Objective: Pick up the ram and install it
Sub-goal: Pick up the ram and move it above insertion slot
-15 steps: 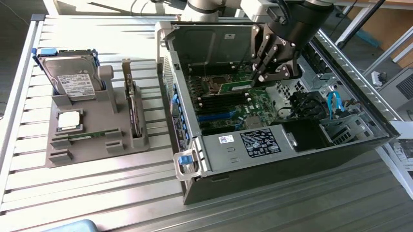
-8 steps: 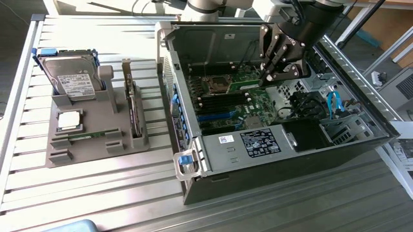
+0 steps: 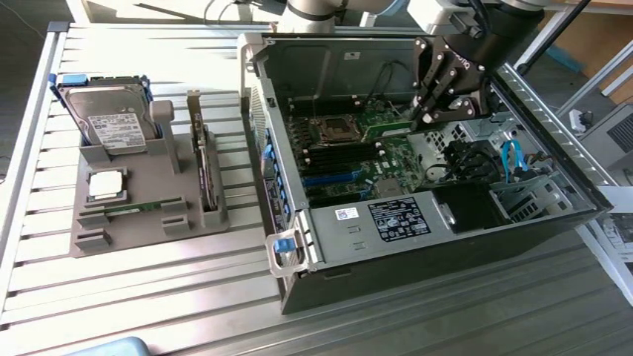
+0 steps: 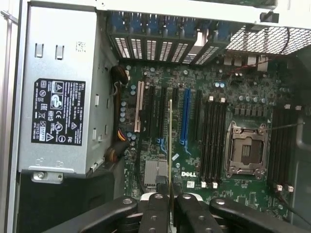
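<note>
My gripper point(image 3: 428, 115) reaches down into the open computer case point(image 3: 396, 222), over the green motherboard point(image 3: 356, 159). Its black fingers are shut on the ram point(image 3: 386, 132), a thin green stick jutting out from the fingertips above the board. In the wrist view the ram point(image 4: 169, 141) is edge-on, a narrow line running out from my gripper point(image 4: 169, 187) over the motherboard point(image 4: 233, 97). It hangs beside the blue and black expansion slots. The black memory slots point(image 4: 214, 141) lie a little apart from it, next to the processor socket point(image 4: 247, 150).
A grey holder point(image 3: 89, 241) on the slatted table at the exterior view's left carries a hard drive point(image 3: 111, 122), a square silver processor point(image 3: 106, 184) and a dark expansion card point(image 3: 201, 159). The silver power supply point(image 4: 58, 111) and the drive cage point(image 3: 514, 185) crowd the case.
</note>
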